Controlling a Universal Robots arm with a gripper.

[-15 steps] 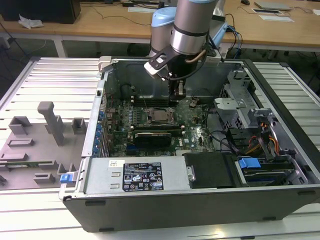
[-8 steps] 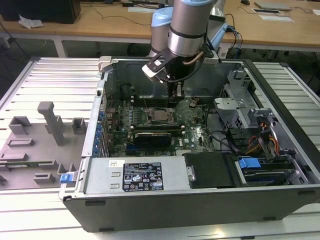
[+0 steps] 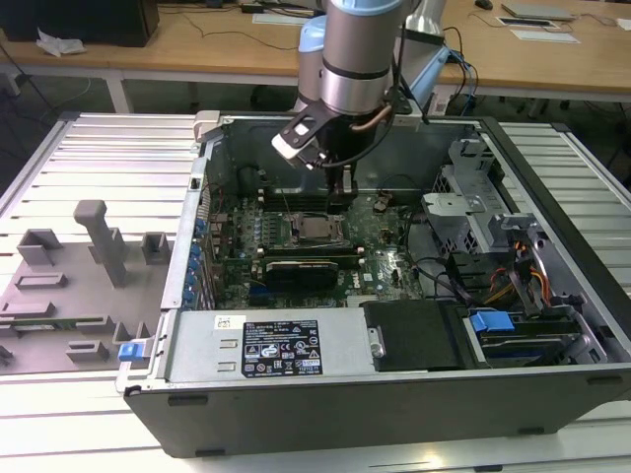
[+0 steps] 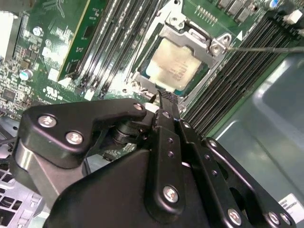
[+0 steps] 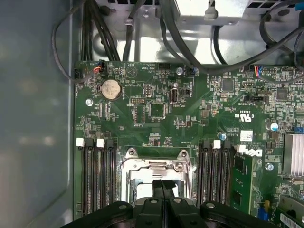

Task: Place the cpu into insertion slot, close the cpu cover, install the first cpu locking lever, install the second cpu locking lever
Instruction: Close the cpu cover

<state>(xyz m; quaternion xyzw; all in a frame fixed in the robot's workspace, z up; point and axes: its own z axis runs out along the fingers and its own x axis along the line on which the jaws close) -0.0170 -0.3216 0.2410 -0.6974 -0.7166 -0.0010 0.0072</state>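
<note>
The cpu [image 4: 176, 64] is sitting inside the insertion slot [image 4: 140, 76], and the cpu cover [image 4: 205, 45] is lying flat over its edges, so placing and closing look done. The tool [image 4: 164, 97] is hovering just beside the slot's edge with its fingers pressed together and gripping nothing; in the first wrist view its tips [image 5: 163, 186] are hanging over the slot's frame. A thin metal rod [image 4: 266, 48], probably a locking lever, is running out from the slot's corner across the memory slots [image 4: 247, 66]. The work seems to be at the first lever step. Latching it would call for the closed tips bearing squarely on that thin rod without slipping onto the cover.
</note>
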